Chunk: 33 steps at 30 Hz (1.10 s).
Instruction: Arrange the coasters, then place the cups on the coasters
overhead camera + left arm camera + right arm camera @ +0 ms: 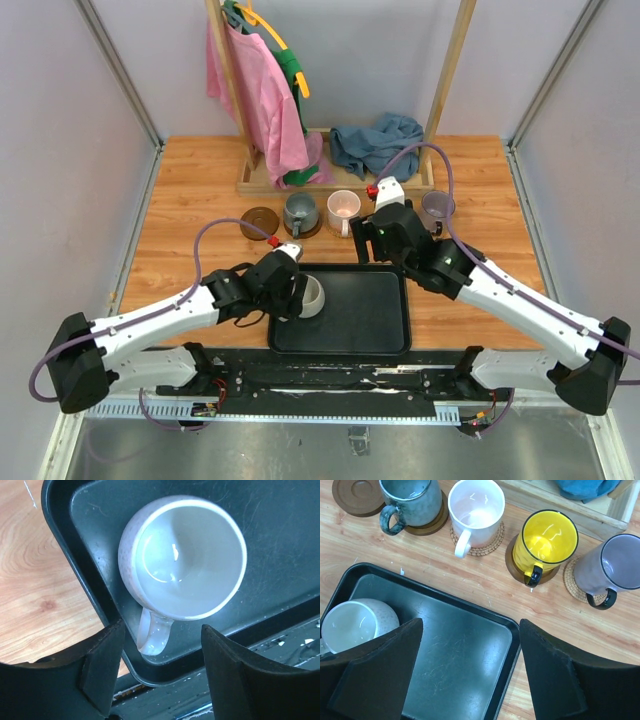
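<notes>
The white mug point(185, 555) is not on a coaster; it stands upright inside the black tray point(365, 320), near the middle of the left side, close against the rim. Its handle point(152, 635) points toward the left gripper point(162, 650), which hangs just over it. The fingers point(102, 670) are spread wide, and the handle lies in the gap between them without touching either one, so nothing is held. Behind the tray, on the wooden table point(190, 200), the other things make a row. From the left there is an empty brown coaster point(357, 495), then the grey mug point(410, 500) on a dark brown coaster point(434, 524), the pale pink mug point(476, 510) on a woven tan coaster point(492, 542), the yellow mug point(547, 540) on another dark brown coaster point(511, 562), and the lavender mug point(615, 570) on a second tan coaster point(571, 585). The right gripper point(470, 645) hovers above the far edge of the tray, near the yellow mug, with its fingers wide apart and nothing between them.
</notes>
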Tool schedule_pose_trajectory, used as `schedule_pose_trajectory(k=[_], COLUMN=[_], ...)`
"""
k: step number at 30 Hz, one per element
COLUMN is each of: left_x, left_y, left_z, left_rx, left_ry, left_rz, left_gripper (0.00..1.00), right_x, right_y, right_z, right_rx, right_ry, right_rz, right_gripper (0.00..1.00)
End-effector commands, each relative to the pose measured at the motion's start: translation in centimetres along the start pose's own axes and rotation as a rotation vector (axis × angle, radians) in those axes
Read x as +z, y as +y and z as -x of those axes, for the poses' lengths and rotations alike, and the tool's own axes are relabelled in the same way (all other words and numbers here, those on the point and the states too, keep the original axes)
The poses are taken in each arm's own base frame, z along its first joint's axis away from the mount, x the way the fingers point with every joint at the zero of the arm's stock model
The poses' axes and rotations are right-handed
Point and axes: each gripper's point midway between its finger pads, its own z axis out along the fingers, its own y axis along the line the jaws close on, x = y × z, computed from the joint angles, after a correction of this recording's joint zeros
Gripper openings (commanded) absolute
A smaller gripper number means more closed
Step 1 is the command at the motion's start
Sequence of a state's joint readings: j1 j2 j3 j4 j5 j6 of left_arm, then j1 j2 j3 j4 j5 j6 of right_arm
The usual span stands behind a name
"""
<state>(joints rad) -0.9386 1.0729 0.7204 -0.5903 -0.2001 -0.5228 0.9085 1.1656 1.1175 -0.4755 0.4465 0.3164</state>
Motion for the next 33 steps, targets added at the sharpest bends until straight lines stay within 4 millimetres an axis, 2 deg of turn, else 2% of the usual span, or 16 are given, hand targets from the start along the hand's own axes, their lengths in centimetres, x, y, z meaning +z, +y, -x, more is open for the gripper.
schedule_pose_trajectory(k=[1, 6, 12, 26, 33], left_x=[0.4, 1.5, 2.7, 4.0, 4.3], left_y=[-0.1, -0.1, -1.0, -0.5, -0.3], left_z=[-1.2, -1.9, -2.6, -3.8, -4.3], left_rx=[0.027, 0.020, 0.013, 0.003, 0.003], left_ry=[0.068, 0.101, 0.124, 0.146, 0.160], left_rz=[0.008, 0.022, -0.021, -0.004, 0.007], left_gripper=[0.66, 0.56, 0.52, 0.44, 0.31], right_x=[-0.1, 0.2, 0.6, 0.6, 0.6], right_y=[-1.3, -1.1, -1.0, -0.8, -0.7], right_z=[0.2, -0.3, -0.9, -1.3, -1.4], right_rx=[0.039, 0.045, 0.042, 0.053, 0.052], right_ry=[-0.026, -0.011, 0.003, 0.011, 0.011], right_rz=[-0.056, -0.048, -0.050, -0.039, -0.033], right_gripper=[0.80, 0.80, 0.80, 0.81, 0.81])
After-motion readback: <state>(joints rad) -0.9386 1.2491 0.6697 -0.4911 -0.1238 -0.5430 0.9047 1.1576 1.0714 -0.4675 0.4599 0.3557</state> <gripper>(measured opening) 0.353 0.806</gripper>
